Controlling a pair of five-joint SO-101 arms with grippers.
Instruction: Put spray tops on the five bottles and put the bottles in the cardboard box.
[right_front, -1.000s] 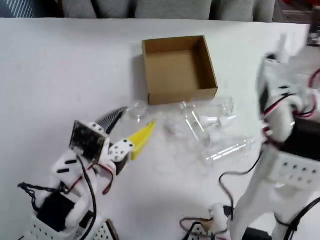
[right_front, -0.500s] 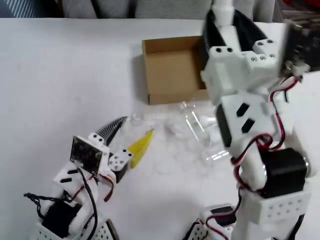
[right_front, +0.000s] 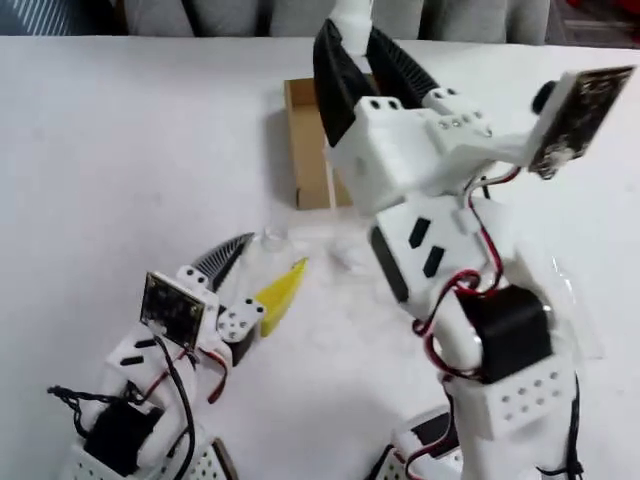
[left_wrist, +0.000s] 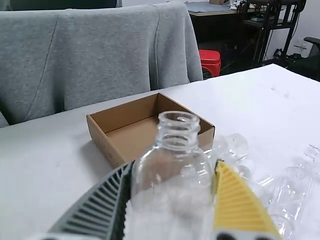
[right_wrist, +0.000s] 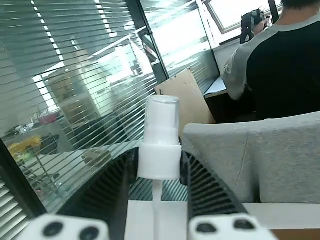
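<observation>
— Black fingers (right_wrist: 117, 185) of the right gripper (right_wrist: 159, 167) are clamped on a white spray top (right_wrist: 161, 137), its dip tube (right_wrist: 157, 200) hanging between them, and the lot is held high above the table (right_front: 120, 150)!

— And the left gripper (left_wrist: 174, 172)?

— Down low, with a grey finger (left_wrist: 102, 207) on this flank and a yellow on that, closed on a clear bottle (left_wrist: 176, 131). It's upright, neck open, no top on it.

— Where does that bottle sit against the box (left_wrist: 107, 144)?

— On the table, on the near side of the box, a little short of its front wall.

— Score so far?

— By my reading, 0 of 5. The box floor I can see is bare cardboard. The other bottles (left_wrist: 234, 146) lie loose on their sides just beside the box, uncapped as far as I can tell. I can't count them, because the right arm (right_front: 440, 240) covers that patch from above.

— So what's left?

— Practically everything! The spray top must meet the bottle's neck and seat, the bottle must go into the box, then the same again 4 more times. This looks like the 1st pairing being set up: spray top in the right gripper, bottle in the left, the 2 well apart.
</observation>
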